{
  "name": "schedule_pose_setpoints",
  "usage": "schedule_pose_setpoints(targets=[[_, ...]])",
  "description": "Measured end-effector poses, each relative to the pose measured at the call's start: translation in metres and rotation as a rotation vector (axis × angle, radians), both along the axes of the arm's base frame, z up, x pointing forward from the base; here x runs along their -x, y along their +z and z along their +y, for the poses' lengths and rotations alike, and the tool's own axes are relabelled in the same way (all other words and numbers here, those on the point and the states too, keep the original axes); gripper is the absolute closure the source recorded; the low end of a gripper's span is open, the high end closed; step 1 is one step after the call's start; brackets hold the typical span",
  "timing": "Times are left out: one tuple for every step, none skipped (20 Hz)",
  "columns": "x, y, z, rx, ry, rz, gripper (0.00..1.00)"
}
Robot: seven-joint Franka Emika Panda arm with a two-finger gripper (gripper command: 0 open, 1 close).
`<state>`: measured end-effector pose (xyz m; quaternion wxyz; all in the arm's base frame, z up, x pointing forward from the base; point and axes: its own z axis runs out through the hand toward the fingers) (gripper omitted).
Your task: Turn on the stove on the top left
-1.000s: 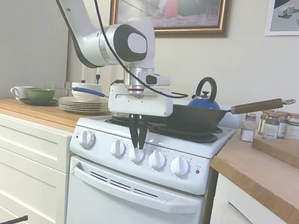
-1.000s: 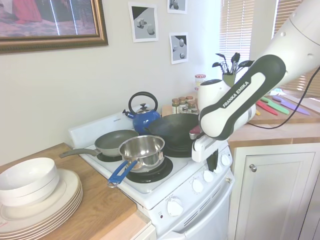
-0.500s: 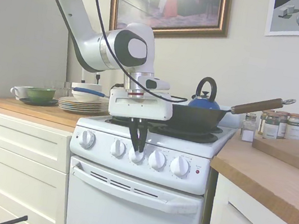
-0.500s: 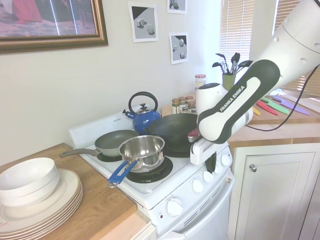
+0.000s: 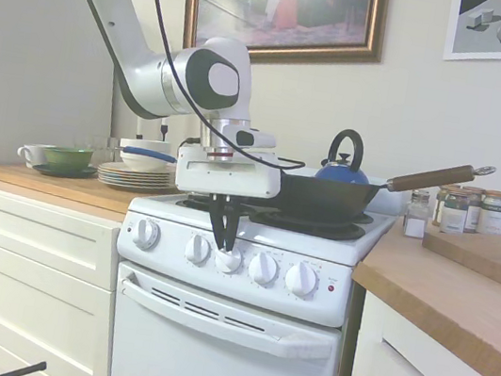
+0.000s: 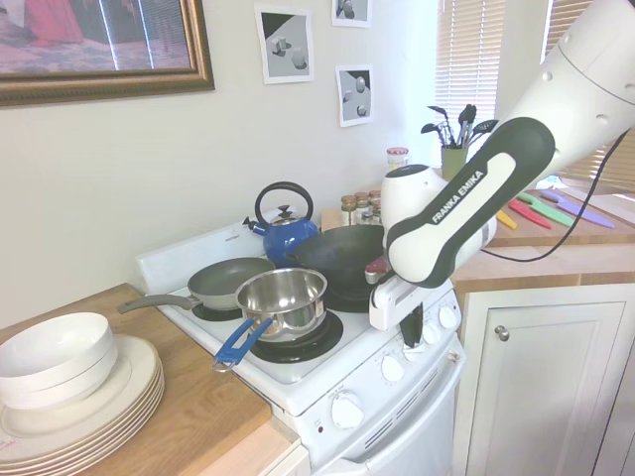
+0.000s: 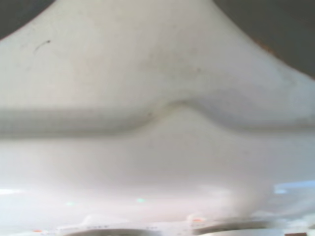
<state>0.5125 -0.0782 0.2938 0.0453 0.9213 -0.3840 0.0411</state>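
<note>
The white stove (image 5: 225,346) has five round knobs, a small red light (image 5: 331,288) and an oven-door handle (image 5: 220,322). My gripper (image 5: 223,244) points down at the control panel with its dark fingers (image 5: 220,221) drawn close together, tips on the middle knob (image 5: 228,261). In the second exterior view the gripper (image 6: 412,332) sits just above that knob (image 6: 414,349). A grey frying pan (image 6: 233,280) rests on the rear left burner. The wrist view shows only a blurred white stove surface (image 7: 157,147).
On the stove also stand a steel saucepan with a blue handle (image 6: 283,297), a black wok (image 5: 325,200) and a blue kettle (image 5: 342,169). Stacked plates with a bowl (image 6: 69,382) sit on the left counter. Spice jars (image 5: 467,208) stand at the right.
The hand has shifted slightly left and tilted, with the fingers staying at the middle knob. Pans and kettle have not moved.
</note>
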Motion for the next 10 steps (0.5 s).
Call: schedule_pose_setpoints(targets=[[0.0000, -0.0002, 0.0008, 0.000, 0.000, 0.000, 1.00], [-0.0001, -0.0003, 0.0014, 0.000, -0.001, 0.000, 1.00], [-0.0002, -0.0004, 0.0022, 0.000, -0.001, 0.000, 1.00], [-0.0004, -0.0006, 0.0029, 0.000, 0.000, 0.000, 1.00], [-0.0005, -0.0009, 0.0035, 0.000, 0.000, 0.000, 1.00], [-0.0005, -0.0015, 0.0041, 0.000, 0.000, 0.001, 1.00], [-0.0005, -0.0022, 0.0045, -0.001, -0.001, 0.002, 1.00], [-0.0003, -0.0030, 0.0046, -0.001, -0.002, 0.003, 1.00], [-0.0004, -0.0032, 0.0046, -0.001, -0.003, 0.003, 1.00], [-0.0004, -0.0033, 0.0046, -0.001, -0.003, 0.003, 1.00]])
